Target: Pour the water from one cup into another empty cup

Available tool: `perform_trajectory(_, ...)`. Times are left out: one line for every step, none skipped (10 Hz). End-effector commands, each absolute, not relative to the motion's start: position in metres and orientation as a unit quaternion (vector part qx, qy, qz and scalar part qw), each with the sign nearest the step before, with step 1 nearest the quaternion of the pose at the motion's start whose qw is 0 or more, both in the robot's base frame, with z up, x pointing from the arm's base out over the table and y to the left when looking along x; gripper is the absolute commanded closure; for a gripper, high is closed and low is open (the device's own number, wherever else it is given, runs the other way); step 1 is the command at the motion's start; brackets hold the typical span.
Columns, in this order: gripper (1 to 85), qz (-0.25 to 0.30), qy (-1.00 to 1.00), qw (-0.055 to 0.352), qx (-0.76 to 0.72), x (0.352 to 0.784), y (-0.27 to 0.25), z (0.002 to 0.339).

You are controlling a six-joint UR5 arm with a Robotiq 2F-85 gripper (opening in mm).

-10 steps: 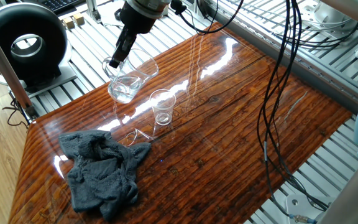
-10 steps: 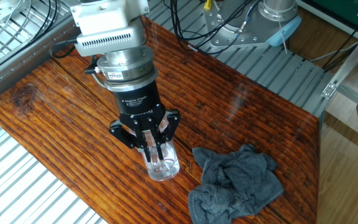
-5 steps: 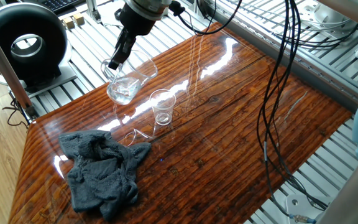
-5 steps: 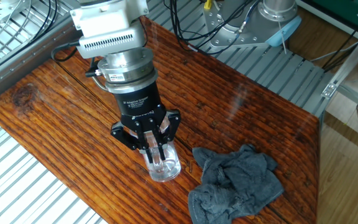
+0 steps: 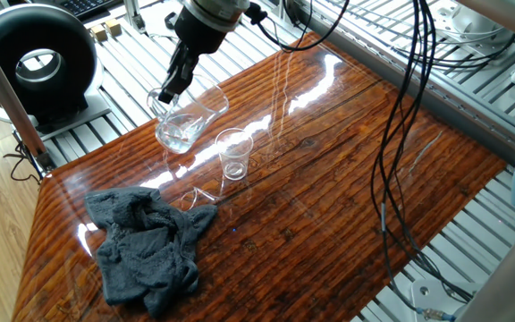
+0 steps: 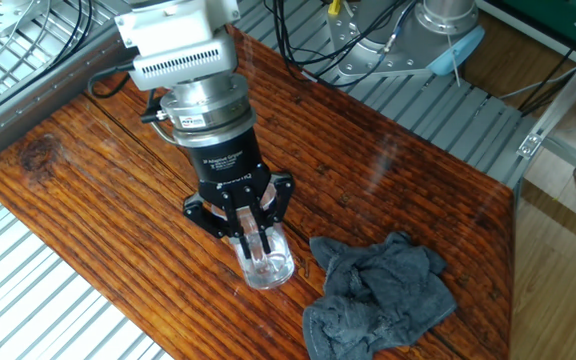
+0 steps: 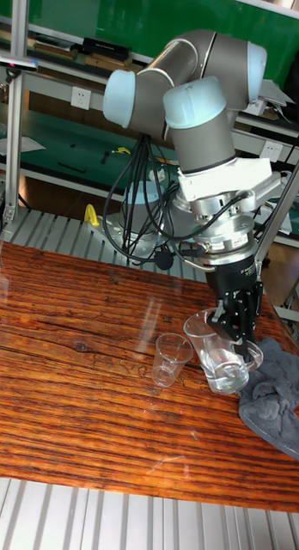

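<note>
Mug (image 5: 186, 116), near the table's (image 5: 329, 206) far-left edge, hangs tilted from your gripper (image 5: 167, 90), fingers clamped on its handle. Tumbler (image 5: 233, 154) stands just beside. Other fixed view: tumbler hidden. Tall view: tumbler (image 7: 172, 358) lies left of the mug's water (image 7: 225, 371).

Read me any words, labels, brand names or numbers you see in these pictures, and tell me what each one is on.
Gripper: small white print on its black body, too small and blurred to read.
Glass mug, small glass tumbler, grey cloth: no text visible.
Nothing else legible.
</note>
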State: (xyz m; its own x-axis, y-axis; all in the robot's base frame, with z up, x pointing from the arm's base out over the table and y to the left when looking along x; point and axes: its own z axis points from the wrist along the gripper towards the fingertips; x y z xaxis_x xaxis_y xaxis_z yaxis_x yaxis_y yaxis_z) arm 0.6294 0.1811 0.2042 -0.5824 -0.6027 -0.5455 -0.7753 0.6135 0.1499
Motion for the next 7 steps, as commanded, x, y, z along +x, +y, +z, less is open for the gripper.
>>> perform_trajectory(84.7, 0.197, 0.864, 0.244, -0.393, 0.635, 0.186, 0.200)
perform_trajectory(84.7, 0.211, 0.859, 0.254, -0.391, 0.637, 0.193, 0.201)
perform_trajectory(84.7, 0.219, 0.855, 0.263, -0.389, 0.640, 0.198, 0.205)
perform_trajectory(84.7, 0.221, 0.853, 0.266, -0.391, 0.640, 0.199, 0.206)
perform_trajectory(84.7, 0.217, 0.853, 0.263, -0.395, 0.639, 0.198, 0.204)
perform_trajectory(84.7, 0.214, 0.852, 0.265, -0.397, 0.640, 0.197, 0.205)
perform_trajectory(84.7, 0.223, 0.849, 0.268, -0.397, 0.640, 0.201, 0.207)
